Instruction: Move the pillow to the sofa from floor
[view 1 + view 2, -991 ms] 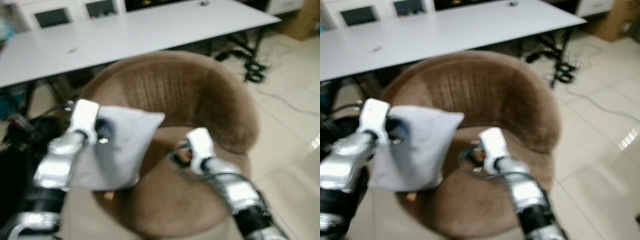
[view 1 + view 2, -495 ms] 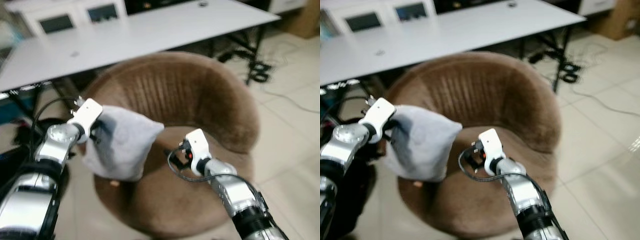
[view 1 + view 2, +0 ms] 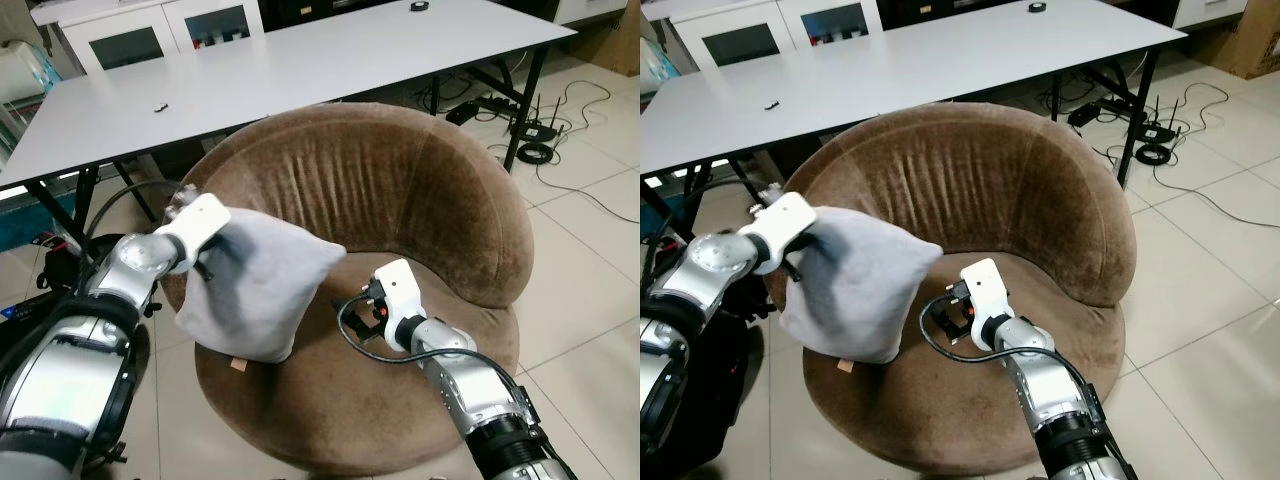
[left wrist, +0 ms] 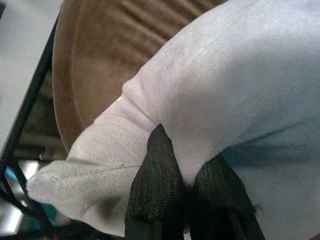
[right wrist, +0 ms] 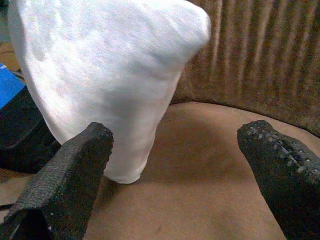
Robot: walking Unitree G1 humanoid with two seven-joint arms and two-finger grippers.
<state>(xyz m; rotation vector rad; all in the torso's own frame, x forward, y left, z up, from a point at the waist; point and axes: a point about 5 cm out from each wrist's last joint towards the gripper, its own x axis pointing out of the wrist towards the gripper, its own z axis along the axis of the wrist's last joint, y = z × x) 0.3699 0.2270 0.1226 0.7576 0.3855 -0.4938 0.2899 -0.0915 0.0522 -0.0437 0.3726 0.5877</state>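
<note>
One pillow (image 3: 258,285) hangs over our brown sofa (image 3: 400,190).
Our left gripper (image 4: 187,187) pinches its 9 o'clock edge; our right gripper (image 5: 175,165) gapes empty.

Both arms are silver metal with black joint bands. Each wrist carries a white, boxy housing. The left gripper (image 4: 186,187) has two black fingers (image 4: 156,185) with a coarse, woven-looking texture. The right gripper (image 5: 180,170) has black pads with a similar rough surface. A black cable loops below the right wrist; a reddish component, possibly a connector, sits beside it.
</note>
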